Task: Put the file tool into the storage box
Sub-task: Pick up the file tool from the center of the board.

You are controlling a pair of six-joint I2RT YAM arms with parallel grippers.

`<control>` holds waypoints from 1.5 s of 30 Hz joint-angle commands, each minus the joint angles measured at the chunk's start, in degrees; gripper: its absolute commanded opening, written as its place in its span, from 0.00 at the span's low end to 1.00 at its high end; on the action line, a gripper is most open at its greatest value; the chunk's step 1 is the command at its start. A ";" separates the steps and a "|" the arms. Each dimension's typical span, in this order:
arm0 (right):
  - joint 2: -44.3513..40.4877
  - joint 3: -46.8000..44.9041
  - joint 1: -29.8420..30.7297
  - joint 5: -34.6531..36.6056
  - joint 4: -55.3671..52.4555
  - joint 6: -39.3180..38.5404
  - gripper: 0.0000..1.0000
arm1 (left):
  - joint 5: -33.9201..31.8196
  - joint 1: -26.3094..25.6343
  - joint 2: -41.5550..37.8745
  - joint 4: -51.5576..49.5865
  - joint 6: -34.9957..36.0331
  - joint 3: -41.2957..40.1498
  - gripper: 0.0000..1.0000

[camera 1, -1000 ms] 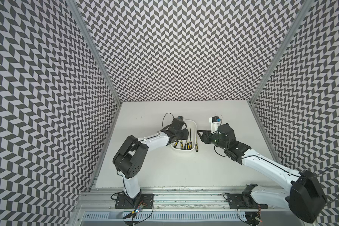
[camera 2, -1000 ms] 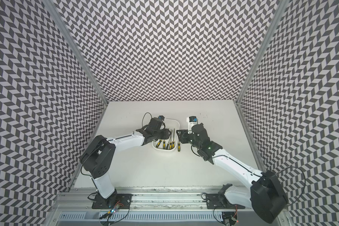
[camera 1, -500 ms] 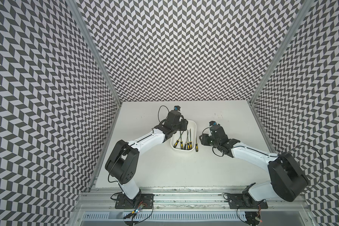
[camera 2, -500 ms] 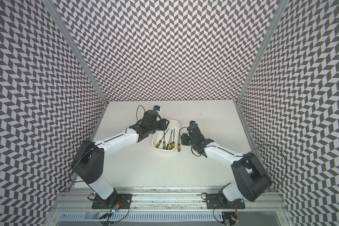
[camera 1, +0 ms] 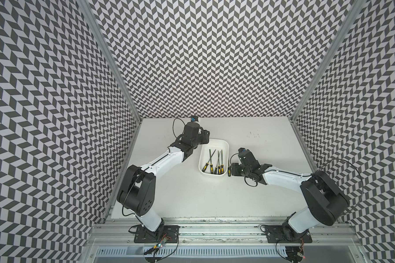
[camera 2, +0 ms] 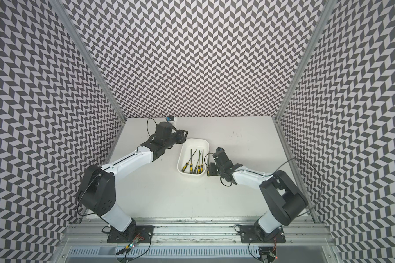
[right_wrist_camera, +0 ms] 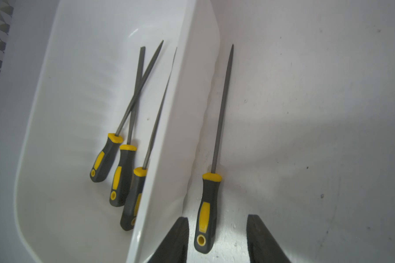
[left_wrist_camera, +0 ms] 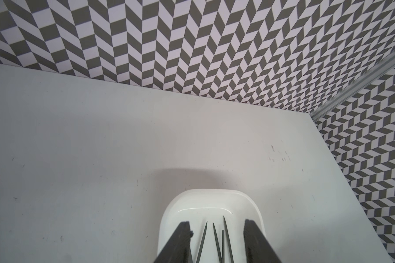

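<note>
bench (camera 1: 214, 205): White and scuffed, it carries two black-and-white arms inside a booth of grey-and-white chevron walls (camera 1: 214, 57).
storage box (camera 1: 215, 144) (camera 2: 196, 144): In both top views the white tub with rounded corners sits mid-bench between the arms, its long sides running toward the back wall. Its far end also shows in the left wrist view (left_wrist_camera: 205, 193), and its near side wall in the right wrist view (right_wrist_camera: 183, 113).
needle files (right_wrist_camera: 123, 175): At least four lie on the box floor with their yellow-and-black handles toward the arm bases. Two of the shafts cross.
loose file (right_wrist_camera: 209, 193) (camera 1: 229, 172) (camera 2: 208, 164): It lies flat on the bench just outside the box's right-hand wall, roughly parallel to it. The handle points toward the arm bases and the tip toward the back wall. A thin strip of bench shows between handle and wall.
right tool (right_wrist_camera: 217, 218) (camera 1: 232, 172): The jaws are spread to either side of the loose file's handle butt. Bench is visible on both sides of the handle, so nothing is pinched.
left tool (left_wrist_camera: 217, 224) (camera 1: 204, 136): The jaws are spread and hold nothing. It hangs over the box's far end, with the file tips showing between its fingers.
</note>
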 commanded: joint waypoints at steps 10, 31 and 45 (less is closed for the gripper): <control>6.51 4.23 4.87 3.69 0.75 0.19 0.46 | 0.78 1.36 -3.21 2.26 0.71 -2.35 0.43; 11.72 9.87 8.39 22.31 -7.02 -0.64 0.41 | 2.23 2.03 -4.91 3.30 0.04 -2.97 0.43; 5.75 9.43 7.57 23.18 -8.22 -0.71 0.10 | 8.35 2.98 -3.87 6.08 -1.85 -3.92 0.44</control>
